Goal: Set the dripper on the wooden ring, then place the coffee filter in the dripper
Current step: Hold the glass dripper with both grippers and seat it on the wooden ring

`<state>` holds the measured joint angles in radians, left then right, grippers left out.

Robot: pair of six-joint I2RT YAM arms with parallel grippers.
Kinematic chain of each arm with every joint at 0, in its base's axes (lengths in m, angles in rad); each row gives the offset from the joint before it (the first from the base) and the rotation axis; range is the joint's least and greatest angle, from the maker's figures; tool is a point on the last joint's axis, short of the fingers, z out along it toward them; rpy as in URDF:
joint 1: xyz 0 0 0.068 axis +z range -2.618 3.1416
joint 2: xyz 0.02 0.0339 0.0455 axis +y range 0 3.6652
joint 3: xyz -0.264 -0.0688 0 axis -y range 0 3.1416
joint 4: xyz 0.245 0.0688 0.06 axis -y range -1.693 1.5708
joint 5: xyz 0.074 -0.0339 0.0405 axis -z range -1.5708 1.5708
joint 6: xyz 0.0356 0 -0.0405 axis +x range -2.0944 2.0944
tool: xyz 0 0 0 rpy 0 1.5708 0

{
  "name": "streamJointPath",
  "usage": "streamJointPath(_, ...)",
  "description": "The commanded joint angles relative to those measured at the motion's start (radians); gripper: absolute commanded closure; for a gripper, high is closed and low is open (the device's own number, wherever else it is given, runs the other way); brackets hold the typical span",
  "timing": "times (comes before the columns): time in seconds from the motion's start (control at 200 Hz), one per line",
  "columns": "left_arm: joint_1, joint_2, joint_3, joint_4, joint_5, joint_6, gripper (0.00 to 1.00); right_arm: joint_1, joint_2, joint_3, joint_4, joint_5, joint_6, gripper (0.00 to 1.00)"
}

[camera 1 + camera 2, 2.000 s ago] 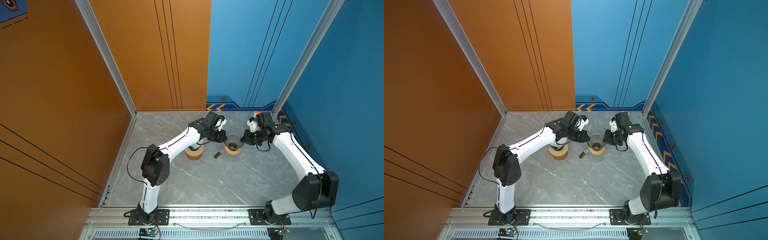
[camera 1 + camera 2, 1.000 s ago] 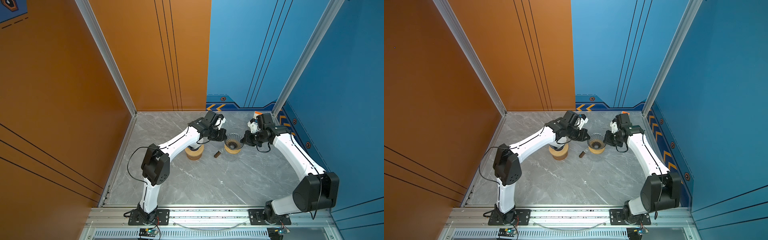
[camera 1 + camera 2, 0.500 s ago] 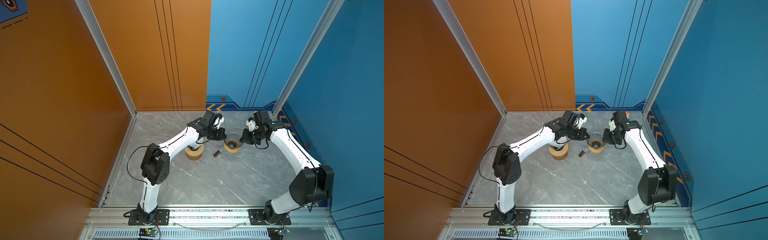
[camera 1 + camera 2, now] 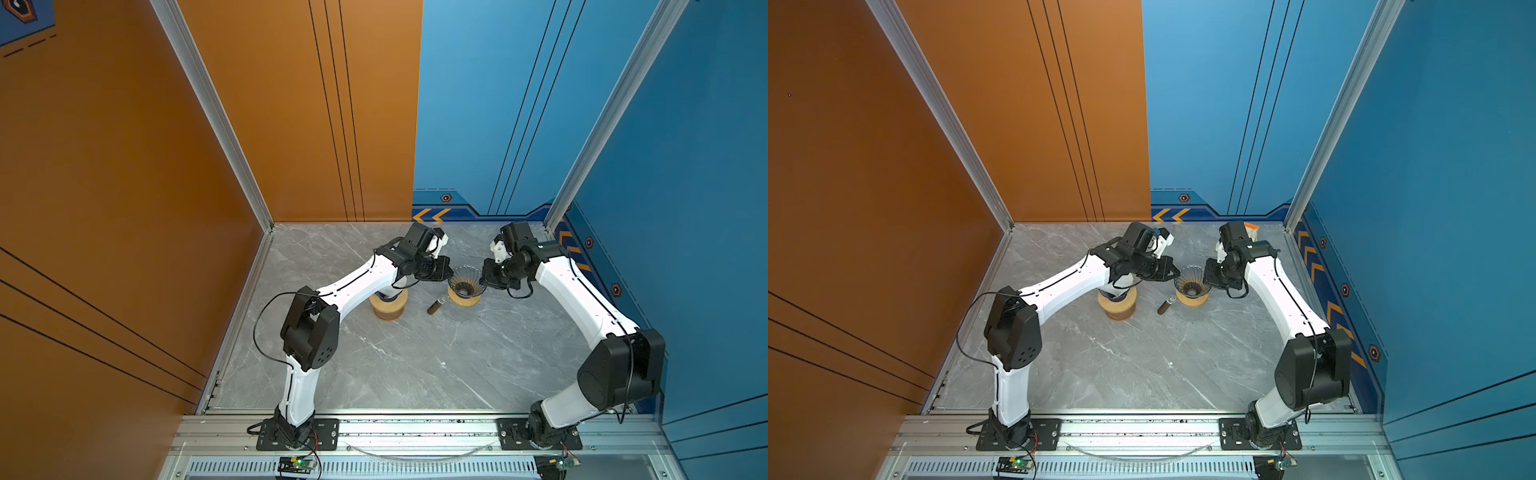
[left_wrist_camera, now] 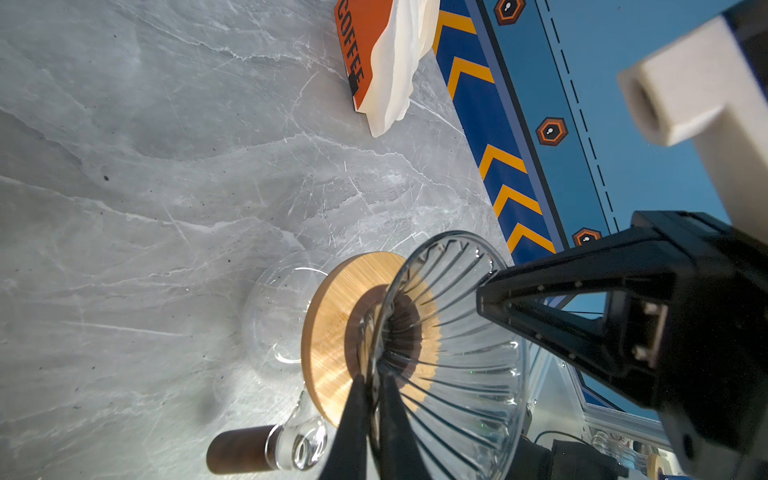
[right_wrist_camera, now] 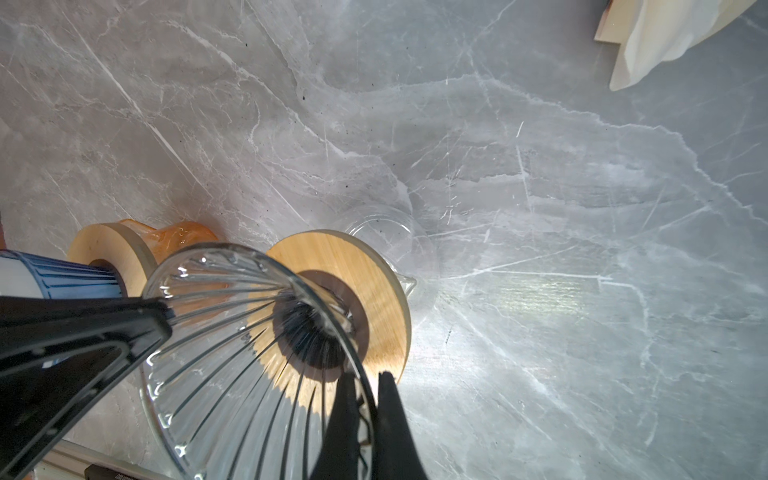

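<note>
Nearest, a clear ribbed glass dripper (image 5: 457,353) on a round wooden collar (image 5: 328,332) is pinched at its rim from opposite sides: the left gripper (image 5: 374,378) and the right gripper (image 6: 365,376) are both clamped on the glass. Over the last two seconds the left gripper has closed into this hold. The white paper coffee filter (image 5: 399,62) is left untouched farther back, against an orange box (image 5: 349,50), so one gripper must probably be freed to fetch it.

The dripper (image 5: 457,374) is gleaming as clear, ribbed, glossy glass, its collar (image 5: 328,332) showing smooth pale wood. The tabletop (image 6: 540,166) is looking like polished grey marble with a soft sheen. At the far right, the coffee filters (image 5: 399,62) are appearing as matt white paper.
</note>
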<state>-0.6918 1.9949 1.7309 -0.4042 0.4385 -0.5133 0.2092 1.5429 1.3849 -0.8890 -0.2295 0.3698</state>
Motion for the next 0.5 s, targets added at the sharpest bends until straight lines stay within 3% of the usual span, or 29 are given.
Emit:
streamJointPath(0.0, -0.017, 0.054, -0.078, -0.138, -0.030, 0.103, 1.00, 0.021, 0.057, -0.076, 0.017, 0.086, -0.025, 1.00)
streamJointPath(0.28, -0.015, 0.052, -0.072, -0.129, -0.007, 0.104, 0.98, 0.011, 0.063, -0.094, 0.042, 0.017, -0.029, 0.96)
streamJointPath(0.491, -0.009, 0.050, -0.018, -0.129, 0.046, 0.092, 0.86, 0.003, 0.041, -0.050, 0.040, -0.011, -0.012, 0.92)
